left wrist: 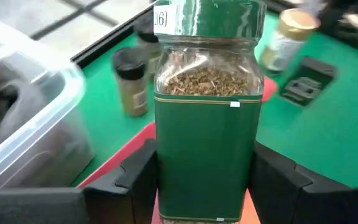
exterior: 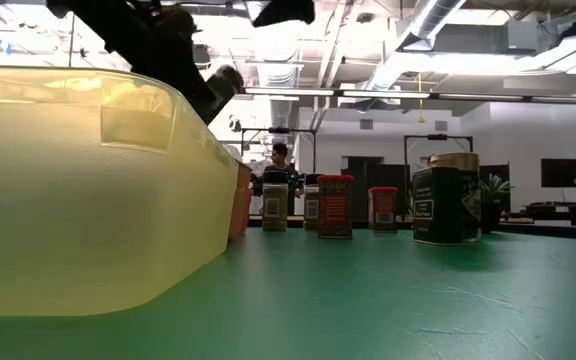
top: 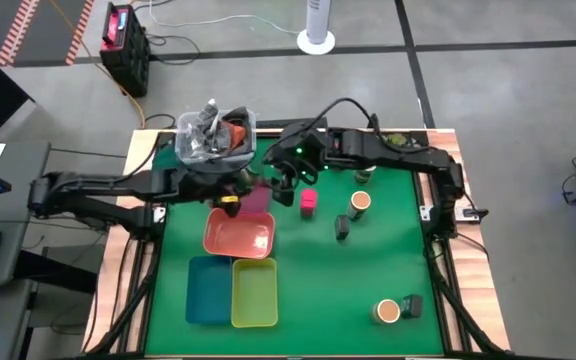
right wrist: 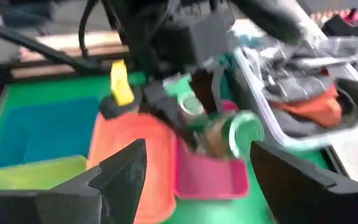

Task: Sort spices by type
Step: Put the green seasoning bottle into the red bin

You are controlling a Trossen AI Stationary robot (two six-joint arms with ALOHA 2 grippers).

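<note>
Square glass spice jar with green label and herb filling (left wrist: 205, 118) is tilted, clamped between the left gripper's (left wrist: 205, 186) fingers directly above the magenta tray (right wrist: 211, 174), while the right gripper (right wrist: 197, 180), fingers apart and empty, hovers just beside that tray.

You are looking at 4 trays: salmon tray (top: 238, 238), teal tray (top: 206, 290), yellow-green tray (top: 253, 295), pink tray (top: 258, 199). You are also seeing 2 tan-topped jars (top: 360, 202), 2 small dark containers (top: 342, 228), 1 magenta box (top: 308, 201), 1 green-lidded jar (left wrist: 204, 155), and 1 clear bin (top: 215, 140) sitting at 11 o'clock.
</note>
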